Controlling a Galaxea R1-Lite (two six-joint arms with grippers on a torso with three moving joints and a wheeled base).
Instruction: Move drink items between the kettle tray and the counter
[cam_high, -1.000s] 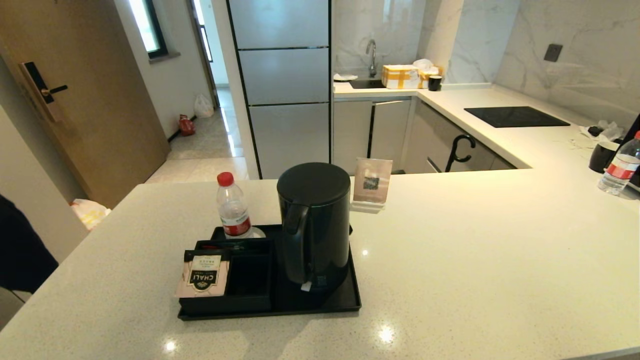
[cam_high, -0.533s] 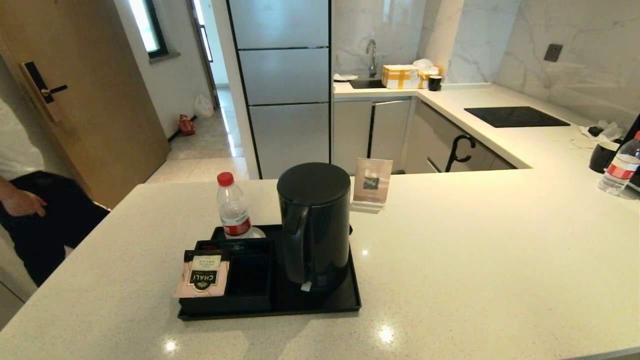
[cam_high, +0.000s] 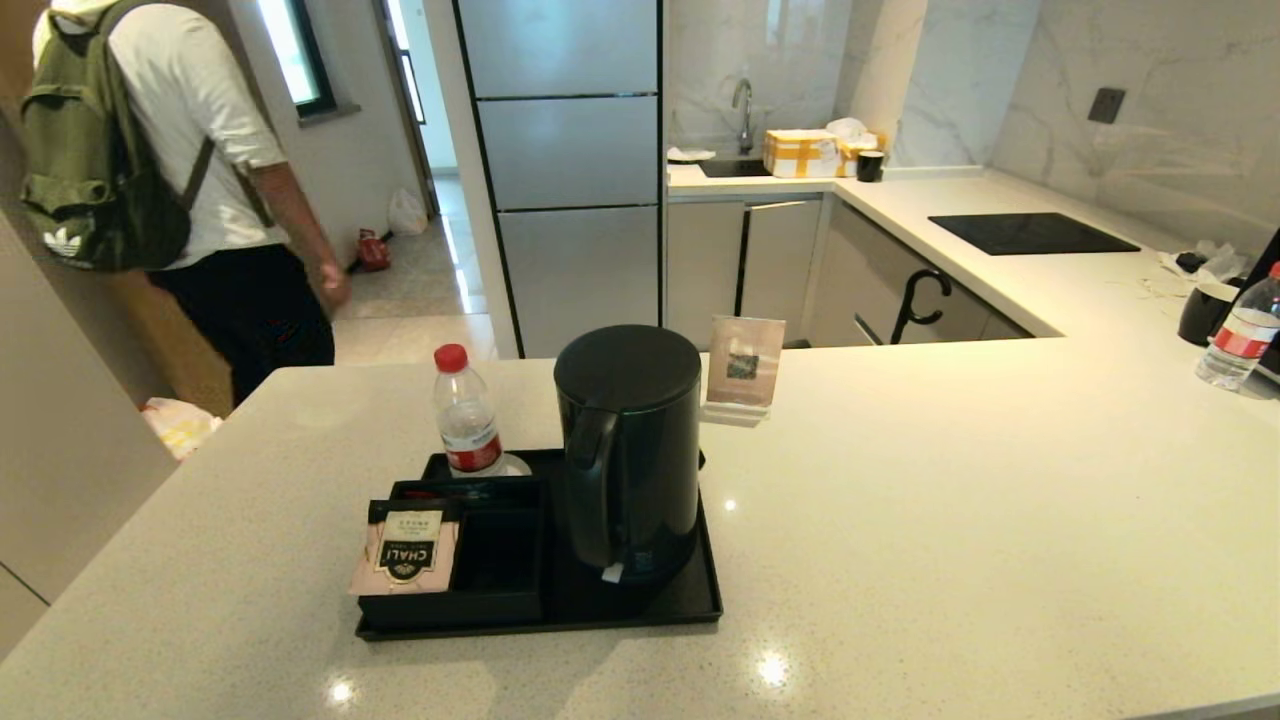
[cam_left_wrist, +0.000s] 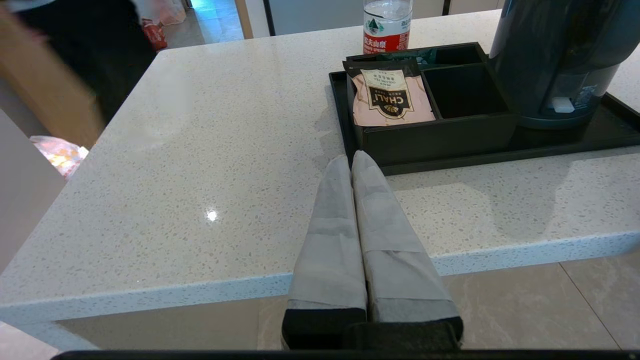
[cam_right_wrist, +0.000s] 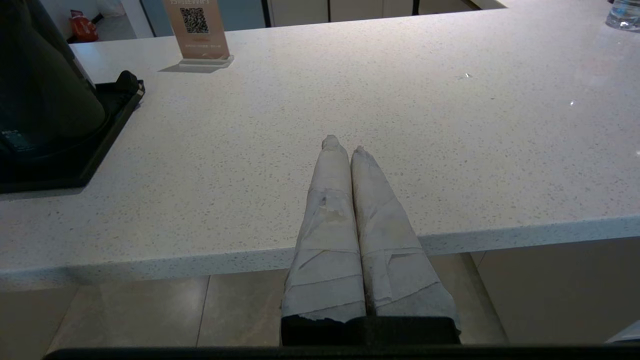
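Observation:
The matte-black kettle (cam_high: 630, 450) stands upright on the right half of the black kettle tray (cam_high: 700, 598), which rests on the speckled counter (cam_high: 950, 500). The pink CHALI tea sachet (cam_high: 406, 550) lies on the left compartment of the tray's divided box (cam_high: 495, 560); the left wrist view shows the sachet (cam_left_wrist: 391, 96) and the kettle (cam_left_wrist: 555, 55) too. My left gripper (cam_left_wrist: 351, 159) hangs shut and empty before the counter's near edge, just short of the tray's front corner. My right gripper (cam_right_wrist: 344, 145) is shut and empty over the counter edge, right of the tray. Neither arm shows in the head view.
A red-capped water bottle (cam_high: 465, 415) stands at the tray's back left. A QR sign (cam_high: 743, 365) stands behind the kettle. A second bottle (cam_high: 1240, 335) and black cup (cam_high: 1205, 312) sit far right. A person with a green backpack (cam_high: 190, 190) walks past the counter's far left.
The person at the left has walked further into view, from a hand and dark trousers to a full back with backpack. Tray, kettle and sachet have not moved.

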